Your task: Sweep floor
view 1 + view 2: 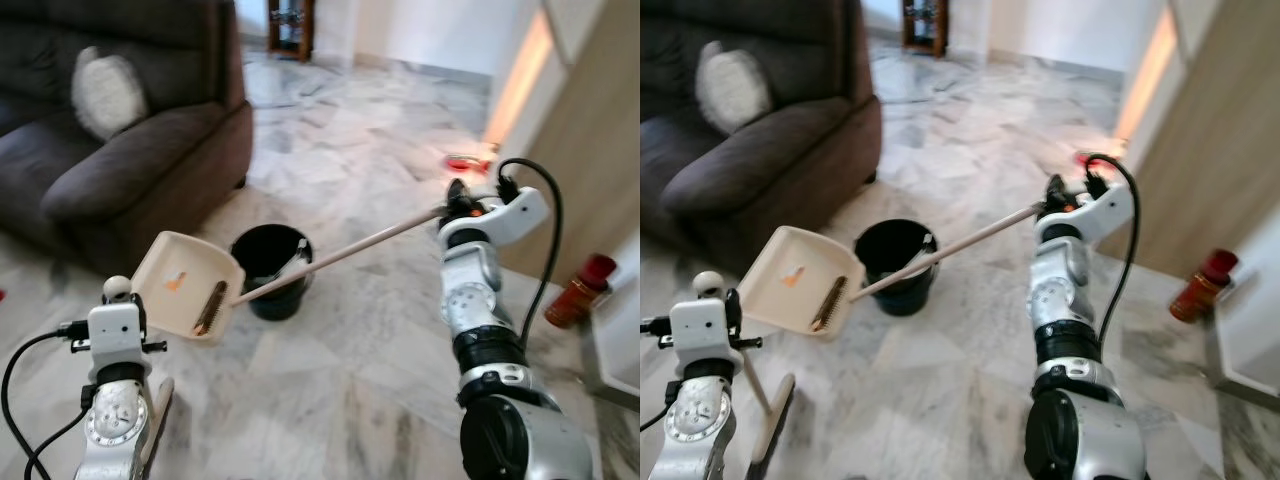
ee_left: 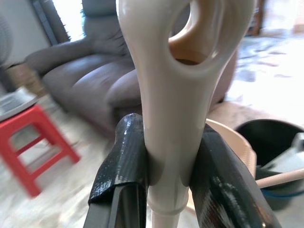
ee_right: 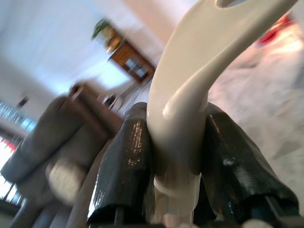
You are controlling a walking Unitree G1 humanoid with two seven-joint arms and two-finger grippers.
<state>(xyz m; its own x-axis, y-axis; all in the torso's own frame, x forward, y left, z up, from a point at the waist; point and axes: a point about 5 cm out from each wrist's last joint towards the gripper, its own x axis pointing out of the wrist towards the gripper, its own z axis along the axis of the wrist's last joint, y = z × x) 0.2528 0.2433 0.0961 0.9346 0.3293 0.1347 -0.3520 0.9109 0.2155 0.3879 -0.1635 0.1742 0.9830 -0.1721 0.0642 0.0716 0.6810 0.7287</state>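
Observation:
A cream dustpan [image 1: 185, 282] is held up and tilted beside a black bucket [image 1: 270, 272], with an orange scrap [image 1: 176, 282] lying in it. My left gripper [image 2: 166, 156] is shut on the broom's looped cream handle [image 2: 180, 71]. On the right, my right gripper [image 1: 458, 205] is raised and shut on the end of the dustpan's handle [image 3: 190, 85]. The long pale dustpan stick [image 1: 340, 253] slants down across the bucket's rim. A dark brush-like thing lies in the dustpan.
A dark brown sofa [image 1: 120, 150] with a pale cushion [image 1: 107, 92] stands at the left. A red bottle [image 1: 580, 290] and a wooden panel [image 1: 600, 130] are at the right. A red stool [image 2: 28, 142] stands near the sofa. Marble floor [image 1: 340, 150] stretches ahead.

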